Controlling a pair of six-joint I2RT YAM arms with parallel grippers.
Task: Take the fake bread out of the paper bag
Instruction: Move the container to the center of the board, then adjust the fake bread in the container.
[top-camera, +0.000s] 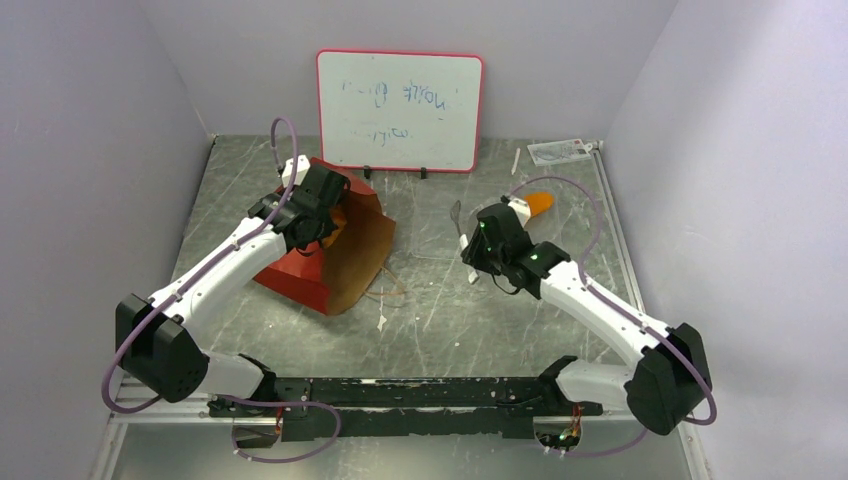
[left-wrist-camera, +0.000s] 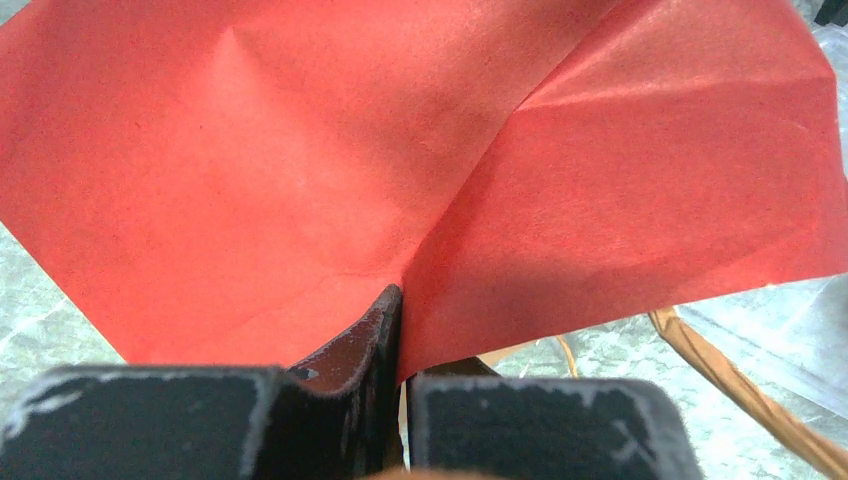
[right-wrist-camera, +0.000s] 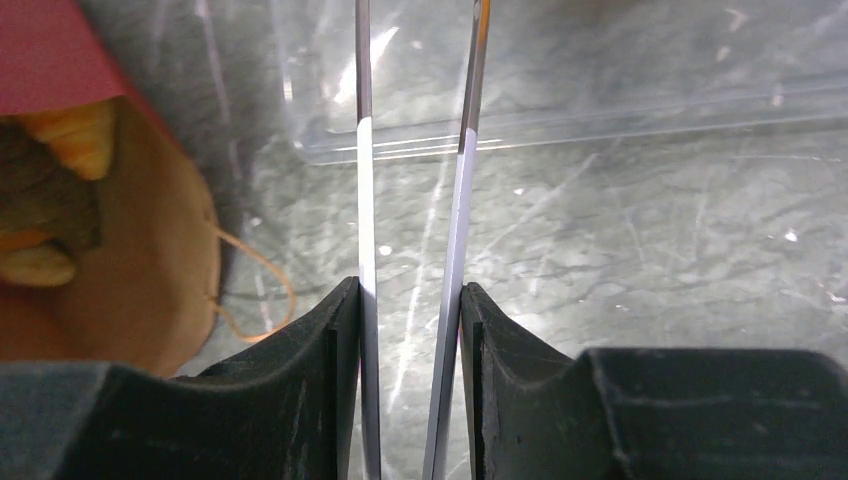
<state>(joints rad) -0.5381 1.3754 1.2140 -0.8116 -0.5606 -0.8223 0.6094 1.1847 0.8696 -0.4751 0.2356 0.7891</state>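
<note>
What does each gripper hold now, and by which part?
Left gripper: the paper bag, by a fold of its red part. Right gripper: metal tongs, by their two arms.

Gripping thin metal tongs (right-wrist-camera: 365, 220) in the right gripper (right-wrist-camera: 410, 300), blades slightly apart, tips past the rim of a clear plastic tray (right-wrist-camera: 600, 128); left of the tongs, the paper bag (right-wrist-camera: 140, 290) lying open, fake bread (right-wrist-camera: 80, 140) visible inside its mouth.
</note>
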